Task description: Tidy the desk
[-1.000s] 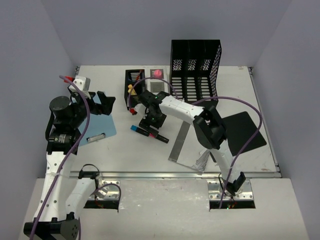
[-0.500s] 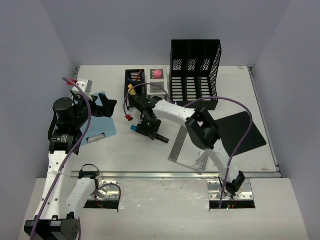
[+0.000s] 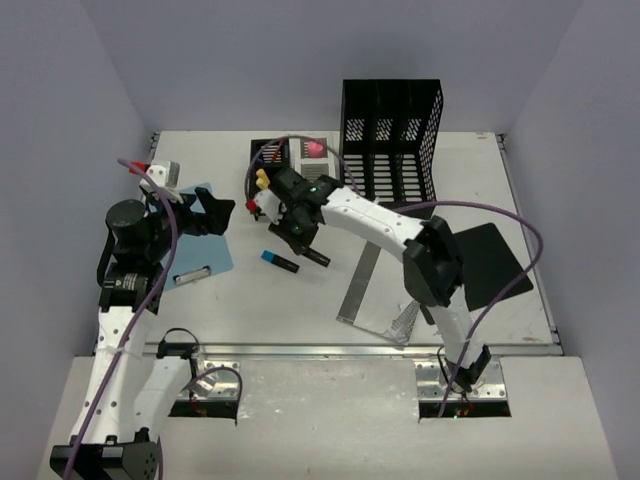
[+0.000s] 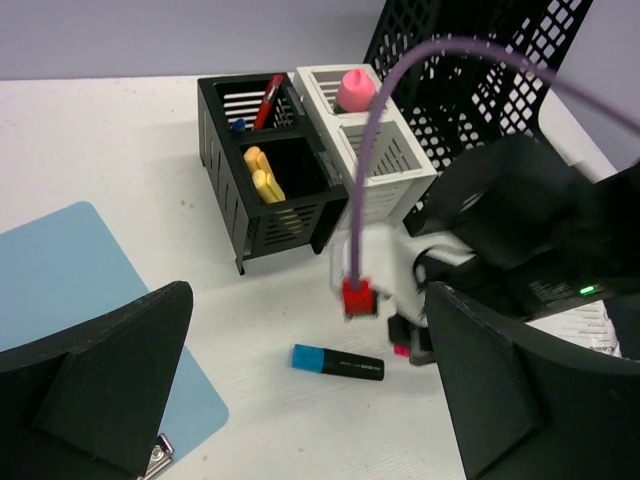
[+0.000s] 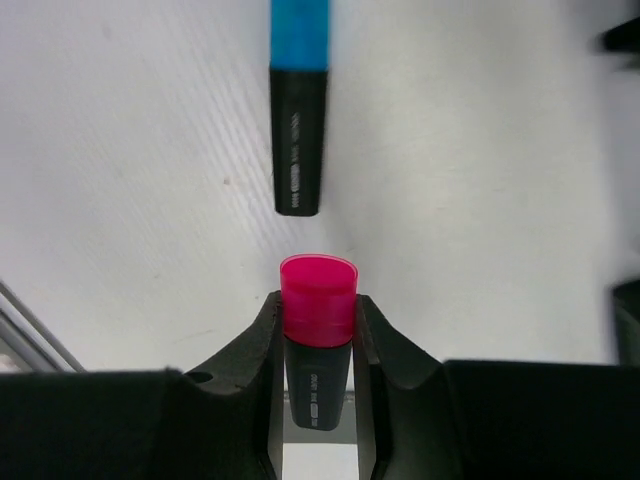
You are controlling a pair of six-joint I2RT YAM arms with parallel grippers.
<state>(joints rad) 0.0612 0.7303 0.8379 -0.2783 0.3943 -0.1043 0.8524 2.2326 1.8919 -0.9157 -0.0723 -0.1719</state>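
1. Grip comes first. The right gripper (image 5: pixel 317 318) is clamped on the cap of the pink marker (image 5: pixel 317 288), on the near side of the pen holder (image 4: pixel 290 220). The cap sits centred between the fingers, so I judge the hold good enough to carry without regripping. Whether the marker is clear of the desk (image 3: pixel 260 310) is not visible.
2. The blue marker (image 5: pixel 297 130) lies flat just ahead of the pink cap, also on the near side of the pen holder. Lift straight up before travelling, so the cap does not nudge it.
3. The left gripper (image 3: pixel 207 214) hangs with its fingers wide apart and nothing between them, left of the pen holder over the blue clipboard (image 3: pixel 205 255). It should keep out of the right arm's path.
4. The pen holder stands toward the far side of the desk, which spreads white and flat under it and all around it. Its front cell has yellow markers (image 4: pixel 262 182) in it, with room beside them. Tip the pink marker upright over that cell and release it only when it is low inside.
5. A white tray (image 4: pixel 385 170) touches the pen holder's right side, and a file rack (image 3: pixel 390 130) stands further right. Approach from the near side to avoid both.
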